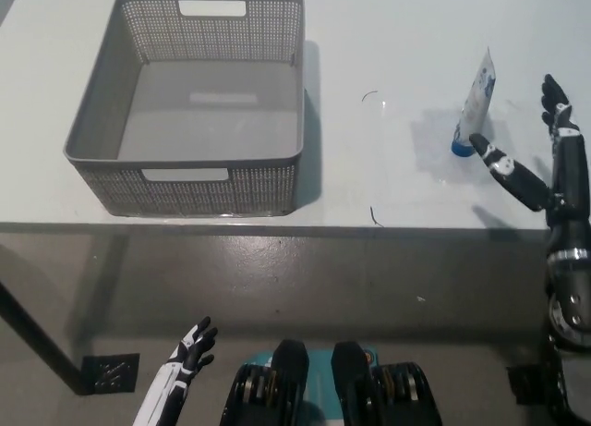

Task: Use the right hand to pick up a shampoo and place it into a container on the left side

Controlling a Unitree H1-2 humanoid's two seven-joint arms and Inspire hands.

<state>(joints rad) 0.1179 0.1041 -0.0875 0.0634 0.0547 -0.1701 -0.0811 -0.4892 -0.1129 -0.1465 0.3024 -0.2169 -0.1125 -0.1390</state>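
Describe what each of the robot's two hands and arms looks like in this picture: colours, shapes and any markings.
The left hand is slim, with a white forearm shell and dark fingers carrying white patches. The right hand is black, with long thin fingers marked by small white and silvery patches. Its arm below is black too, built of rounded segments with silver rings at the joints. No loose cables show on either.

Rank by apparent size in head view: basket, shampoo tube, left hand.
1. Basket, by far.
2. Shampoo tube.
3. Left hand; looks near the tube's size and sits closer to camera, so unsure.
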